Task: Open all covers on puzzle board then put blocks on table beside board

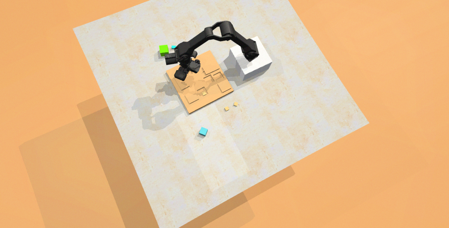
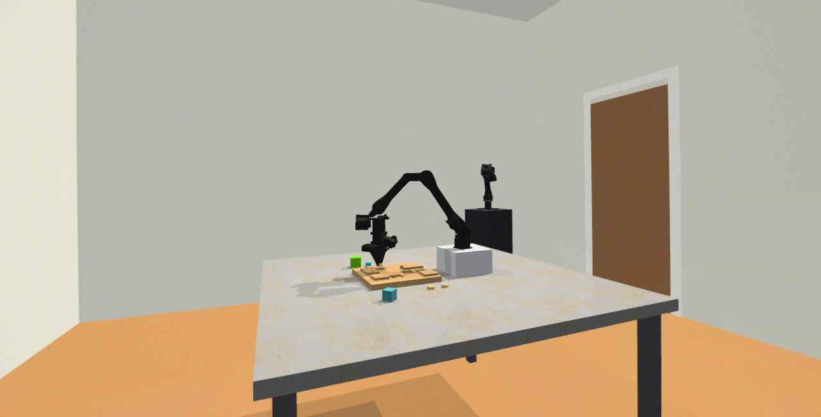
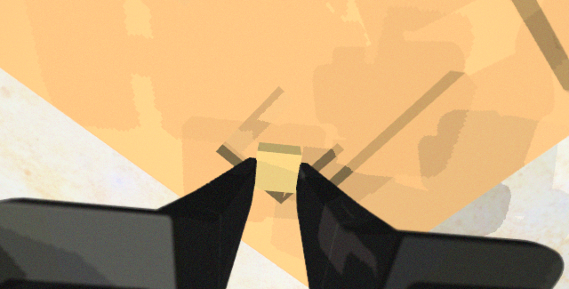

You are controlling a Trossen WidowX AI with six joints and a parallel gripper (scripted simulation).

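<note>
The orange puzzle board (image 1: 213, 96) (image 2: 405, 283) (image 3: 249, 36) lies on the table. My gripper (image 2: 377, 263) (image 3: 276, 169) is shut on a small yellow block (image 3: 278, 171) and holds it just above a well near the board's far corner. In the top view the hand hides the fingertips. Another yellow block (image 1: 204, 93) sits in a well near the front edge. Board-coloured covers, such as one (image 1: 192, 98) at the front and one (image 1: 224, 87) at the right, stand beside open wells. Two yellow blocks (image 1: 226, 108) (image 1: 235, 104) lie on the table off the board.
A cyan cube (image 1: 203, 131) (image 2: 389, 294) lies in front of the board. A green cube (image 1: 163, 49) (image 2: 355, 262) and a small cyan block (image 1: 173, 47) (image 2: 367, 263) lie behind it. The arm's white base box (image 1: 257, 65) (image 2: 471, 262) stands at its right.
</note>
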